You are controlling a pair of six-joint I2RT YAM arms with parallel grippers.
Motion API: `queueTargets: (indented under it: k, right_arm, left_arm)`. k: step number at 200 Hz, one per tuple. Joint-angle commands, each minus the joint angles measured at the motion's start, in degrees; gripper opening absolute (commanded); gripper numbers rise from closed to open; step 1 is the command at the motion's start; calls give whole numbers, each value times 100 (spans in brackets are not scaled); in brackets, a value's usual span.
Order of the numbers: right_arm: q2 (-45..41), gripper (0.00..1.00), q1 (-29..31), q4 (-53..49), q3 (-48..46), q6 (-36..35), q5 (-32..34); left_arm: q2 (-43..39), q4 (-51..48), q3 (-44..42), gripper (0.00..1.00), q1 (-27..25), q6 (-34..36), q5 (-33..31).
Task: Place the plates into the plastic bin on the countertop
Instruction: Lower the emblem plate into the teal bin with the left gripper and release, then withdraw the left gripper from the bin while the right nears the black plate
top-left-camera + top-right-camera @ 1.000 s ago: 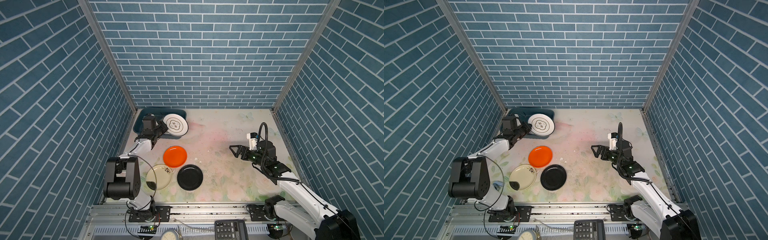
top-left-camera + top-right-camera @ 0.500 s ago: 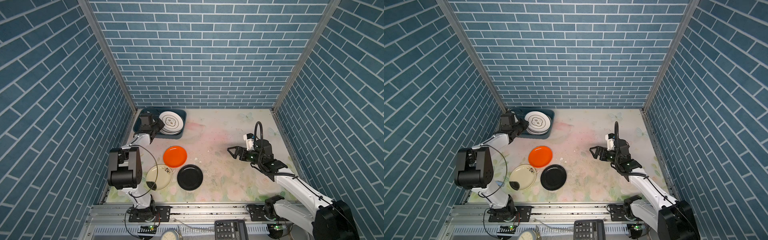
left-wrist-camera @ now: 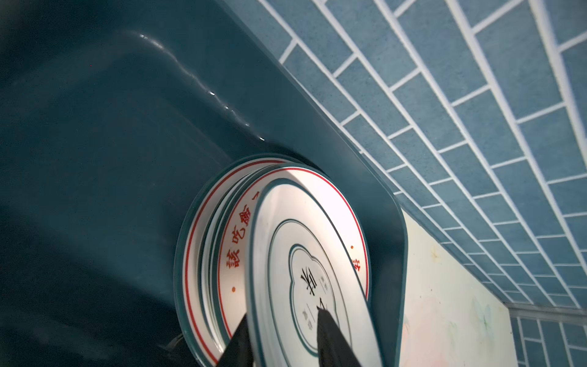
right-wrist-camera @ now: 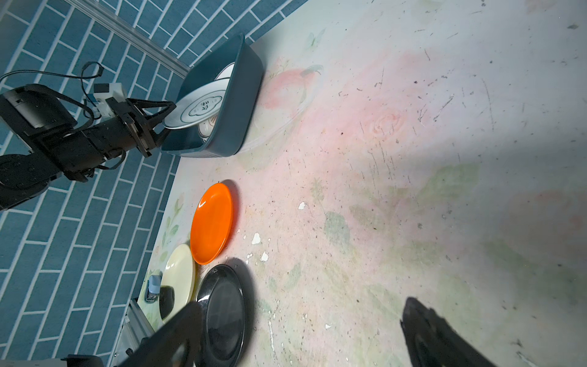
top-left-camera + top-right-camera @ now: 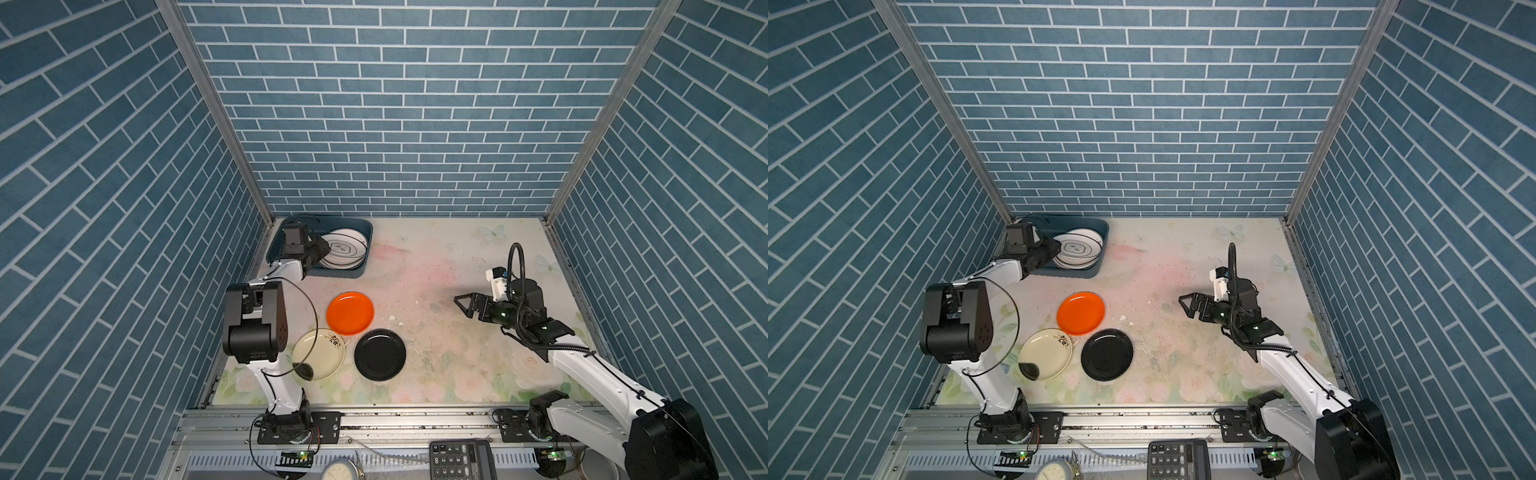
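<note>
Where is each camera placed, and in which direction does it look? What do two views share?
Both top views: high above the front rail, looking down on the countertop; left gripper and right gripper show.
Left wrist: above the plastic bin, facing the teal-rimmed plate; two dark fingers flank its rim.
Right wrist: over the countertop, facing the bin and orange plate; own open fingers show.
Shared: both wrist views show that teal-rimmed plate.

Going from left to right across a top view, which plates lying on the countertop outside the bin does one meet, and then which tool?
cream plate → orange plate → black plate → right tool
</note>
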Motion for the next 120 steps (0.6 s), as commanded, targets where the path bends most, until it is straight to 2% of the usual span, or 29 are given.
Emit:
queueTargets:
  k: [1, 4, 8, 73, 120]
  right_arm:
    - [73, 98, -20, -90, 269, -254, -51]
    - [80, 98, -14, -100, 282, -259, -51]
    - [90, 98, -14, -115, 288, -263, -51]
    - [302, 99, -14, -278, 489, -327, 50]
    - [628, 98, -12, -224, 590, -141, 51]
  left_arm:
    - [-11, -102, 69, 80, -10, 312, 40]
    - [-49, -106, 44, 95, -22, 355, -5]
    - [-106, -116, 17, 99, -38, 406, -83]
    - [-933, -1043, -108, 100, -356, 1006, -1608]
    - [-2141, -735, -1081, 100, -483, 952, -1832]
